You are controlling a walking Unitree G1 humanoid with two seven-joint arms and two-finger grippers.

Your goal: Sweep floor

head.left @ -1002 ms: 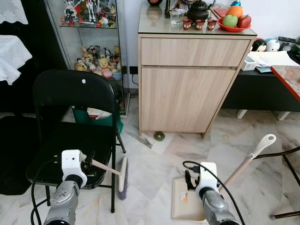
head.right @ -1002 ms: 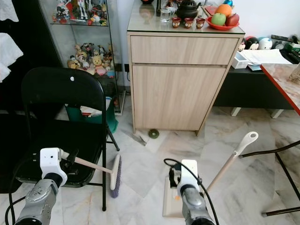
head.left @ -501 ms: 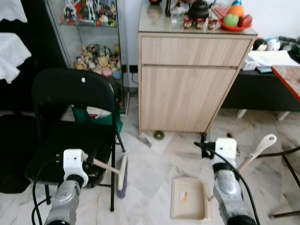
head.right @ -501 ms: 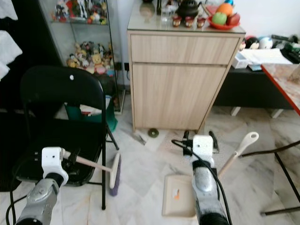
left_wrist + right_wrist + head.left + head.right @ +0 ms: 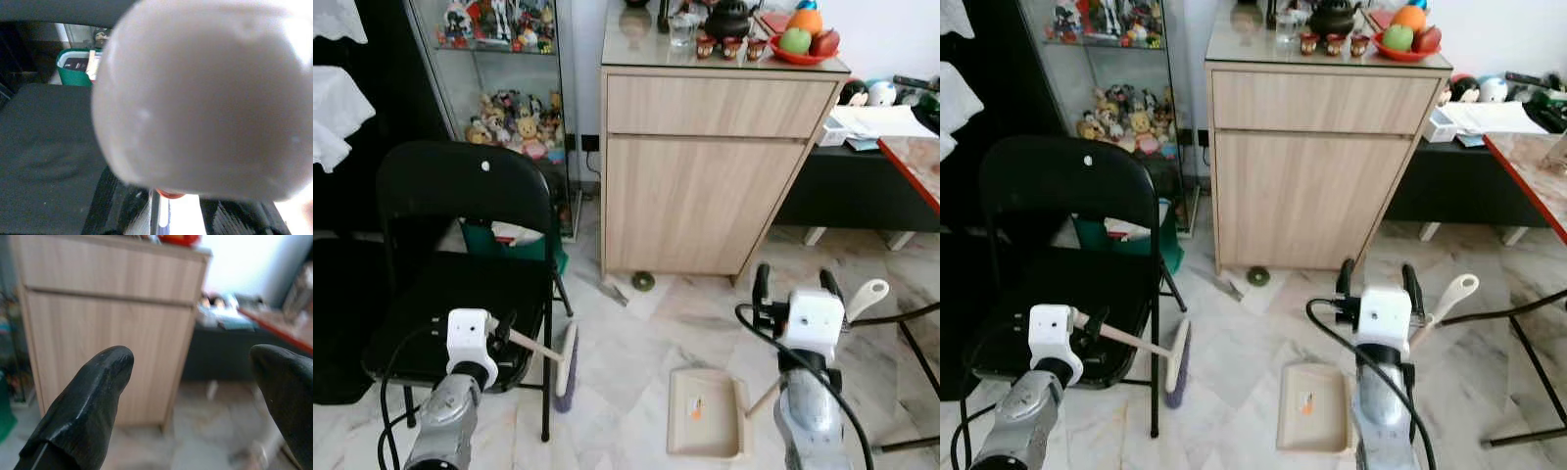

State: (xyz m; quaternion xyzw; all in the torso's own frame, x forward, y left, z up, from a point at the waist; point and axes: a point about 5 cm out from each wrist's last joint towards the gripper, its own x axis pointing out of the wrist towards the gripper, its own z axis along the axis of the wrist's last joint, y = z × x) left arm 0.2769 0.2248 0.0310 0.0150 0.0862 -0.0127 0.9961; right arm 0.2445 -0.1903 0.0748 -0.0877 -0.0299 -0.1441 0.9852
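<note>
A wood cabinet (image 5: 705, 176) stands behind a black chair (image 5: 460, 255) on the marble floor (image 5: 636, 343). The dustpan (image 5: 705, 411) lies flat on the tiles, its handle (image 5: 862, 299) angled up beside the right gripper (image 5: 790, 284) — fingers spread wide, empty. The left gripper (image 5: 501, 331) clamps the brush (image 5: 565, 367) — bristles by the chair leg.

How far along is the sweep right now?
Early, by the look of it. In hand: the left gripper is shut on the broom, whose head rests on the floor beside the black chair. The dustpan sits on the marble, and the right gripper hangs open near its handle. Left: the scraps at the foot of the cabinet are not yet swept.
</note>
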